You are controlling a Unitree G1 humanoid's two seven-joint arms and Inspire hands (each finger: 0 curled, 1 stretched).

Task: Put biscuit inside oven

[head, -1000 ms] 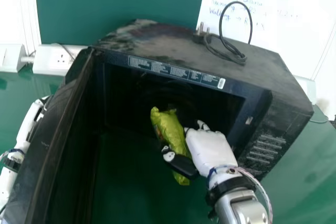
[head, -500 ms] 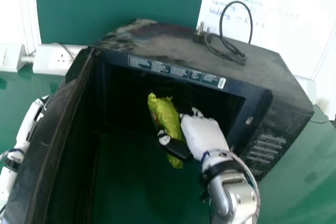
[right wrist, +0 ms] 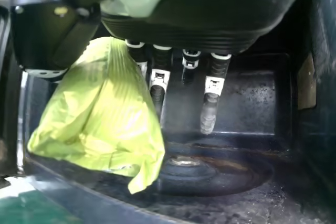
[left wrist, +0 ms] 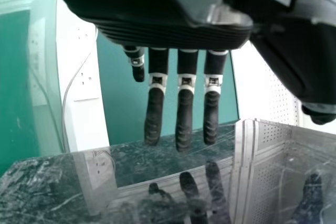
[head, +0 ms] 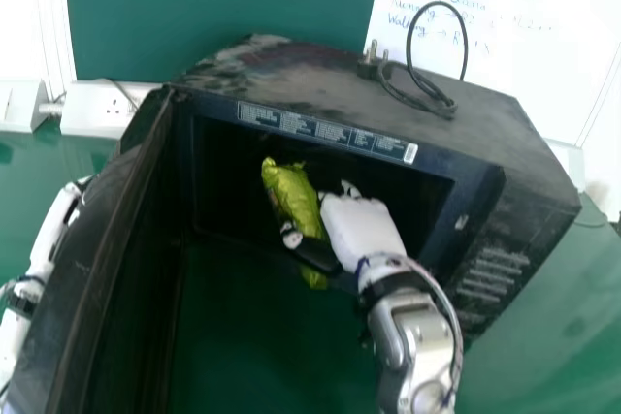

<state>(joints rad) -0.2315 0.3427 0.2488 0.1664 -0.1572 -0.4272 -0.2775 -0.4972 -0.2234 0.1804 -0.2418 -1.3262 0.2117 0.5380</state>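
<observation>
In the head view my right hand (head: 361,227) is at the mouth of the black oven (head: 427,84), its thumb and fingers round the yellow-green biscuit packet (head: 294,196). The packet's far end lies within the dark opening. Seen from the right wrist, the packet (right wrist: 105,114) is held between the thumb and fingers of the hand (right wrist: 184,30), over the oven's interior floor (right wrist: 231,182). My left hand hangs with straight fingers (left wrist: 185,114) beside the glossy oven door (left wrist: 152,182) in the left wrist view; its arm is at the head view's left edge.
The opened oven door (head: 102,259) stands on the left, between the left arm and the opening. A power cord with plug (head: 417,84) lies on the oven top. Behind are a white socket box (head: 97,111) and a whiteboard (head: 524,36). Green table (head: 534,336) surrounds the oven.
My right hand has moved forward and slightly left, carrying the packet deeper into the oven's opening. The left arm and the oven have stayed still.
</observation>
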